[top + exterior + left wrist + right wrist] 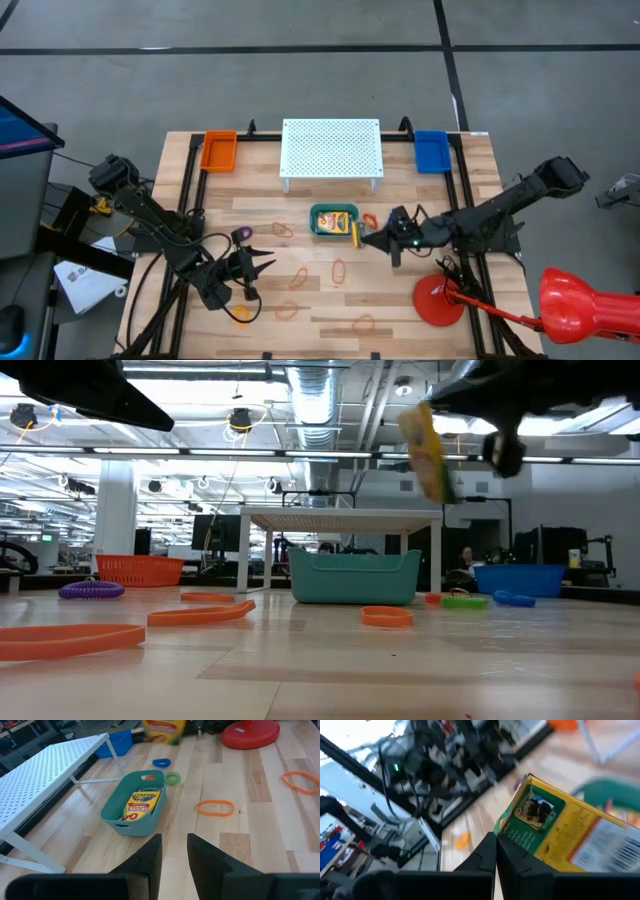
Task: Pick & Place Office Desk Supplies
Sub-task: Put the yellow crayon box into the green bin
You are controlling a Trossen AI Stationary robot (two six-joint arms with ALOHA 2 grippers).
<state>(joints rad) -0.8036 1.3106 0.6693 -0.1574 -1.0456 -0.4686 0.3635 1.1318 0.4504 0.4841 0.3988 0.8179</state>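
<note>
Held crayon box (560, 832): flat yellow-and-green carton, clamped by the right gripper (366, 238) and raised off the table just right of the teal bin (333, 221); in the low view it hangs tilted, high above the boards; its far end is cut off in the right wrist view.
Right gripper: fingers closed down on one corner of that carton.
Second crayon box (141, 804): lies flat inside the teal bin, printed face up; its lower end is hidden by the bin's wall.
Teal bin: small rounded-corner tub, smooth plastic, standing in front of the white perforated stand (331, 150).
Rubber bands: thin loops scattered on the wooden table (400, 315); an orange one (214, 807) lies near the bin, a green one (172, 778) and a blue one (161, 762) just right of it; a ribbed purple one (91, 590) lies towards the left.
Left gripper (262, 265): at the near left, fingers parted with a narrow gap, nothing between them.
Orange tray (218, 150): far left corner; blue tray (431, 151): far right corner.
Red round disc (438, 301): near right, partly cut off in the left wrist view.
Hard to make out: the right wrist view's background is blurred.
</note>
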